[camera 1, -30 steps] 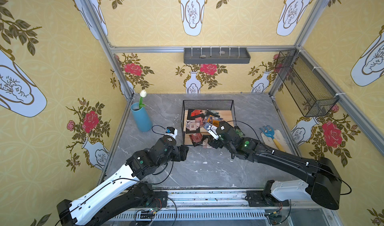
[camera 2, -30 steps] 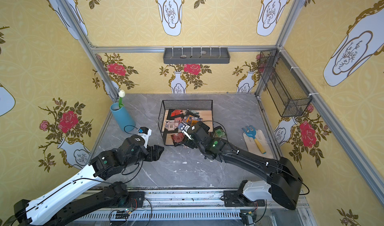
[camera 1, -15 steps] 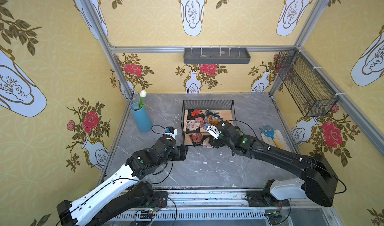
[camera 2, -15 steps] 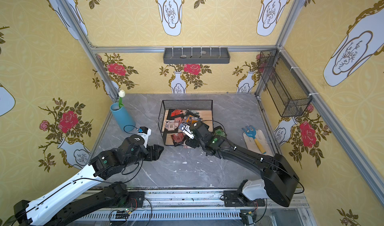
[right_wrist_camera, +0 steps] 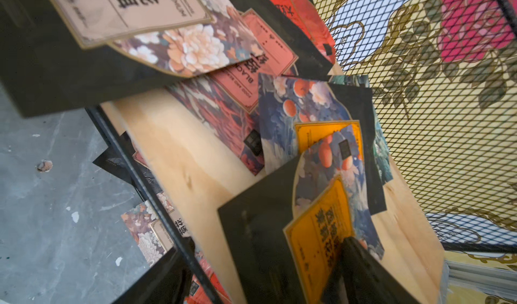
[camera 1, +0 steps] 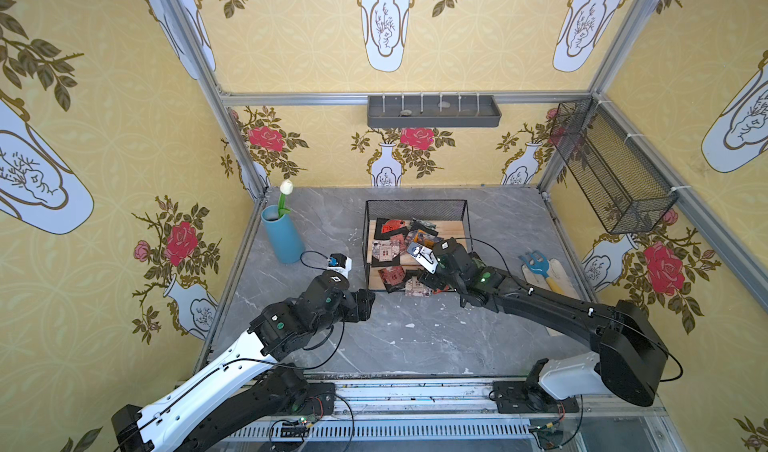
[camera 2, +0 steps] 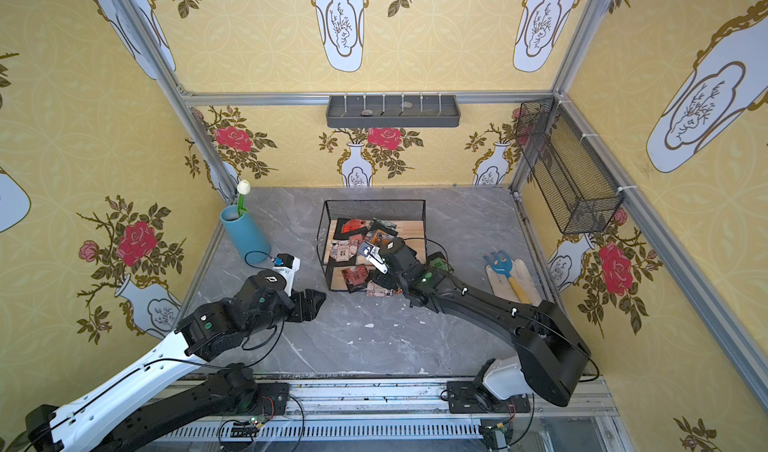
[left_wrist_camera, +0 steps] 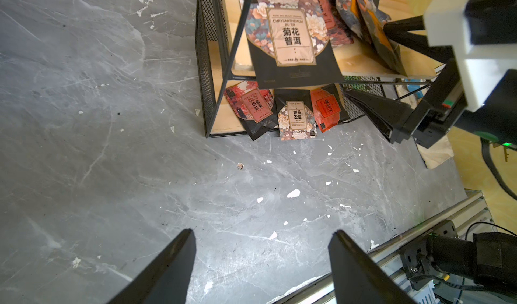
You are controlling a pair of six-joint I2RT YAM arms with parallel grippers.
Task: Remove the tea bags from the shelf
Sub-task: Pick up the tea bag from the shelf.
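Observation:
The shelf (camera 1: 415, 201) (camera 2: 374, 202) stands mid-table, its two wooden boards strewn with several tea bags (camera 1: 395, 246) (camera 2: 349, 250). Three tea bags (left_wrist_camera: 296, 118) lie at the lower board's front edge, and a large beige-labelled one (left_wrist_camera: 291, 37) overhangs the upper board. My right gripper (camera 1: 432, 281) (camera 2: 382, 279) (right_wrist_camera: 263, 266) is at the upper board's front right with its jaws wide. An orange-labelled tea bag (right_wrist_camera: 321, 232) stands between them, touching one finger (right_wrist_camera: 361, 260). My left gripper (camera 1: 368, 304) (camera 2: 318, 300) (left_wrist_camera: 261, 232) hangs open and empty over the table, left of the shelf.
A blue vase (camera 1: 282, 238) with a white tulip stands at the back left. A blue hand fork (camera 1: 538, 263) lies on a beige mat to the right. On the walls hang a grey tray (camera 1: 432, 113) and a black mesh basket (camera 1: 611, 167). White flakes dot the marble.
My right gripper has reached further onto the upper board, and its jaws have narrowed a little around the orange-labelled tea bag. The left arm has stayed put.

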